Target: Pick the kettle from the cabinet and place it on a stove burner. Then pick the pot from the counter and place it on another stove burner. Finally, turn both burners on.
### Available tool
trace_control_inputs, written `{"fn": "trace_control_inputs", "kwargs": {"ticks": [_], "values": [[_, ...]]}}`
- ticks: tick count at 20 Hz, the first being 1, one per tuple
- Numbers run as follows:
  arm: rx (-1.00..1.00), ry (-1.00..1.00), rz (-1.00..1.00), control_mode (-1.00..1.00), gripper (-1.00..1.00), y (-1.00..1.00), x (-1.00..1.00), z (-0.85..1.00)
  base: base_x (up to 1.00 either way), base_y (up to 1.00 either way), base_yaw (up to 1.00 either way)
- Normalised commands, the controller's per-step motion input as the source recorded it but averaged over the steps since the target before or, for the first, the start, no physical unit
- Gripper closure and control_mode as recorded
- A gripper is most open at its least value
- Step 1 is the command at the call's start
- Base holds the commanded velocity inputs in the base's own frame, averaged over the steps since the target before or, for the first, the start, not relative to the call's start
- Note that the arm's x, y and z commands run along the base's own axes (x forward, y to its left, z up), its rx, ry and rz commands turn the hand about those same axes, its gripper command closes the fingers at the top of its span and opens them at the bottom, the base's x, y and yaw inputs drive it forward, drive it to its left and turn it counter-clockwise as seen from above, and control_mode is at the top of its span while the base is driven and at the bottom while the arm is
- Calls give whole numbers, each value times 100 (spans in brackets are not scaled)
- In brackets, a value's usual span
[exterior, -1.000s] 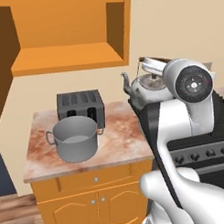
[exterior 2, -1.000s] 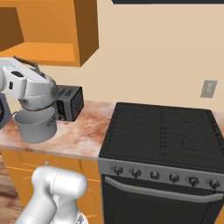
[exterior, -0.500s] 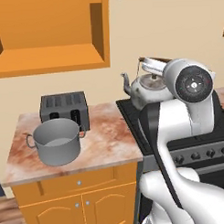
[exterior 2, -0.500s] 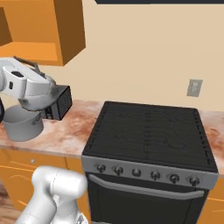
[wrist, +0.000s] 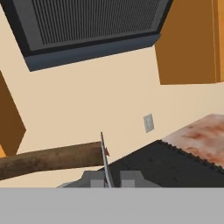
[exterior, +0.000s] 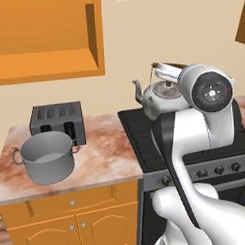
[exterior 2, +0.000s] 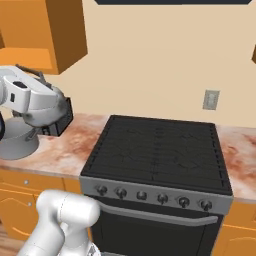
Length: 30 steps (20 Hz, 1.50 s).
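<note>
Gripper (wrist: pixel 106 181) clamped on the kettle (exterior: pixel 161 95) handle, kettle hanging in front of the stove, not yet over the burners (exterior 2: pixel 159 150). Best lowered level onto one grate, leaving another for the pot (exterior: pixel 46 157) on the table (exterior: pixel 103 160).

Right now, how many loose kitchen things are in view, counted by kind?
Kettle: 1
Pot: 1
Toaster: 1
Total: 3
</note>
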Motion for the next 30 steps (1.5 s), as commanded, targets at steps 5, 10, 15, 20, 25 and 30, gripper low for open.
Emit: {"fn": "trace_control_inputs", "kwargs": {"ticks": [5,10,15,20,25,30], "values": [[0,0,0,100,100,0,0,0,32,-31,4],[0,0,0,100,100,0,0,0,40,-29,5],[0,0,0,100,100,0,0,0,38,-29,6],[0,0,0,100,100,0,0,0,36,-29,6],[0,0,0,100,100,0,0,0,22,-24,4],[0,-1,0,-100,100,-7,10,0,0,0,0]]}}
